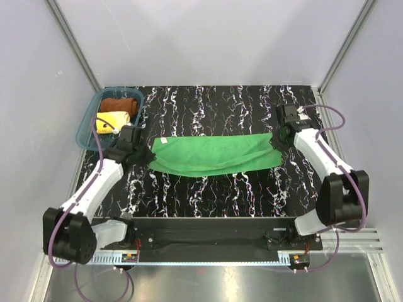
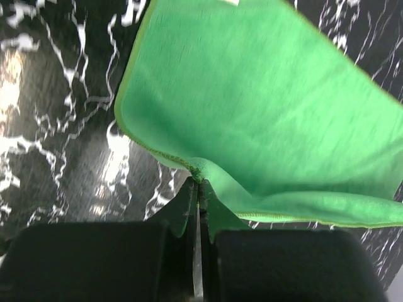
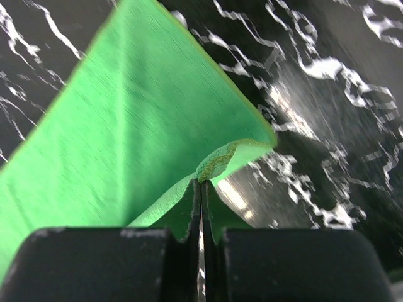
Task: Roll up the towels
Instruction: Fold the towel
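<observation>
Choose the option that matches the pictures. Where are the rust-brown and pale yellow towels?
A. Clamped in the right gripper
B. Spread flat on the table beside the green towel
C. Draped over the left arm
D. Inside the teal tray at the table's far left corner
D: the rust-brown towel and the pale yellow towel lie inside the teal tray, and only the green towel is spread on the table.

Nothing legible anywhere: no words, brand, number or sign. Only a small white tag [image 1: 163, 141] at the 10 o'clock corner of the green towel [image 1: 214, 154], too small and blurred to read in any view.
</observation>
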You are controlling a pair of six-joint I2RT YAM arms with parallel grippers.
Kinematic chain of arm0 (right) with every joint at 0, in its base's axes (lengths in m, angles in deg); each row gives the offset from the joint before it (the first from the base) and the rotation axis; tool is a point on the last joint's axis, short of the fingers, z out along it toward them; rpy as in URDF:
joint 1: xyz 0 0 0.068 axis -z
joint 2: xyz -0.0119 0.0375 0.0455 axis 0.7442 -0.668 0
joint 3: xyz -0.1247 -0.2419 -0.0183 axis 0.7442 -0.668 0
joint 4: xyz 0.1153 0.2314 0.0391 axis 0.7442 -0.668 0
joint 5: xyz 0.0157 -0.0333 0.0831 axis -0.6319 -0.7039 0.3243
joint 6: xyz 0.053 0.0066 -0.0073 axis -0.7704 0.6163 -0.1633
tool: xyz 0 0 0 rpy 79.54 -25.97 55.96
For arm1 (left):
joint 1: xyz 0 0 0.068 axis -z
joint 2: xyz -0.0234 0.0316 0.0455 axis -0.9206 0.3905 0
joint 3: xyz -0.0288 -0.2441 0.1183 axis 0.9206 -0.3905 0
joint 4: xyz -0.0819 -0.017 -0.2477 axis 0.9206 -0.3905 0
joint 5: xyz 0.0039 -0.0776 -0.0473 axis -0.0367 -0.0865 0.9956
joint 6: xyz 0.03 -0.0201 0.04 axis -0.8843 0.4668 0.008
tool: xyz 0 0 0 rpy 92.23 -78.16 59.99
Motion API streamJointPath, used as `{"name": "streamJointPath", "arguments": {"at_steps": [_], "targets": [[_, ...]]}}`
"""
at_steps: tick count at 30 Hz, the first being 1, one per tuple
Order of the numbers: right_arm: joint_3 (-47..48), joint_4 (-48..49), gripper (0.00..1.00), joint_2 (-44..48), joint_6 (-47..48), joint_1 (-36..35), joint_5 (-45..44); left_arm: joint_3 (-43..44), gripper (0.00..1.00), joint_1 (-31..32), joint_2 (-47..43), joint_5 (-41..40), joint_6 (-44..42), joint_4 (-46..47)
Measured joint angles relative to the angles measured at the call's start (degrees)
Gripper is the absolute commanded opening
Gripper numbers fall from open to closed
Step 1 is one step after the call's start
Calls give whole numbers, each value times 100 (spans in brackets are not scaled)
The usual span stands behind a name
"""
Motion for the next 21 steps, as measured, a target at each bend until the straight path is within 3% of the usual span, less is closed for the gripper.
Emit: {"name": "streamJointPath", "arguments": {"at_steps": [20,21], "targets": [[2205,229,0,-2682,461,374,-42,2009,0,-433,3171,-203,-140,645],[2293,221,15,-2785,472,385,-39,2065,3,-444,3281,-195,-157,673]]}}
